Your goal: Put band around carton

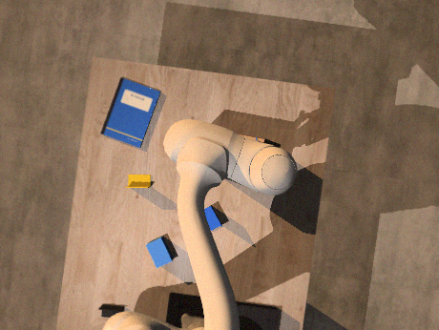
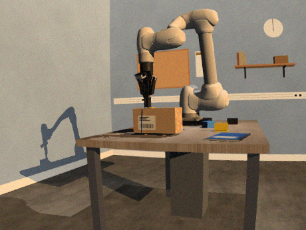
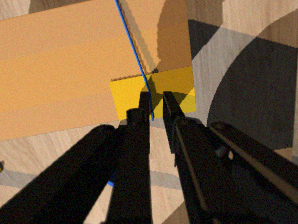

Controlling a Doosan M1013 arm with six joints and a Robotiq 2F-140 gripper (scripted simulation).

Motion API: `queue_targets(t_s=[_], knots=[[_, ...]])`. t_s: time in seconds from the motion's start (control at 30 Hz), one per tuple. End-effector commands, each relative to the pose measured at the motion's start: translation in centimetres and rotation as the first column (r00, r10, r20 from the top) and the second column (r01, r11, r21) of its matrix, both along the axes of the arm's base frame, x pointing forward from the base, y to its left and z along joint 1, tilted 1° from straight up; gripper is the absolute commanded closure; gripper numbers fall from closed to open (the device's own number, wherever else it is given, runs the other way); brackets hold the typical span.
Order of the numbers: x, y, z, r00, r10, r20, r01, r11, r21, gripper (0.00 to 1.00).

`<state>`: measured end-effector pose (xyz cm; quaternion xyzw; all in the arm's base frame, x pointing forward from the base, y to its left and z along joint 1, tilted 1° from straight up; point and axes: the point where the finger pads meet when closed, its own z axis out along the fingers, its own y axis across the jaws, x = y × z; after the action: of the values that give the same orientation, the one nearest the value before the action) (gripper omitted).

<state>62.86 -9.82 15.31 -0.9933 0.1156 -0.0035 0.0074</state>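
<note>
The brown carton (image 2: pixel 157 120) sits level on the table, its top filling the upper left of the wrist view (image 3: pixel 60 70). A thin blue band (image 3: pixel 132 45) runs across the carton's top and over the yellow corner guard (image 3: pixel 155 92) on the top edge; it also shows as a vertical line on the labelled side (image 2: pixel 142 120). My gripper (image 3: pixel 155 104) (image 2: pixel 146 101) points straight down at the guard. Its fingers stand slightly apart, with the band lying in the narrow gap between the tips. In the overhead view the arm hides nearly all of the carton.
A blue book (image 1: pixel 131 112) lies at the table's far corner. A yellow block (image 1: pixel 139 180) and two blue blocks (image 1: pixel 159 251) (image 1: pixel 213 217) sit between the book and the arm's base. A small black block (image 2: pixel 232 121) stands near the base.
</note>
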Motion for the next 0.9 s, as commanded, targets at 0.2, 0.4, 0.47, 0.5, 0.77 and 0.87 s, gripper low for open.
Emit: queue_targets(t_s=[0.2,0.4,0.47,0.5,0.77,0.87], knots=[[0.03,0.0,0.09,1.0,0.0,0.001,0.0,1.0,0.0,0.82],[0.03,0.0,0.24,1.0,0.0,0.001,0.0,1.0,0.0,0.82],[0.03,0.0,0.33,1.0,0.0,0.001,0.0,1.0,0.0,0.82],[0.03,0.0,0.33,1.0,0.0,0.001,0.0,1.0,0.0,0.82],[0.03,-0.01,0.77,1.0,0.0,0.001,0.0,1.0,0.0,0.82],[0.02,-0.01,1.02,1.0,0.0,0.001,0.0,1.0,0.0,0.82]])
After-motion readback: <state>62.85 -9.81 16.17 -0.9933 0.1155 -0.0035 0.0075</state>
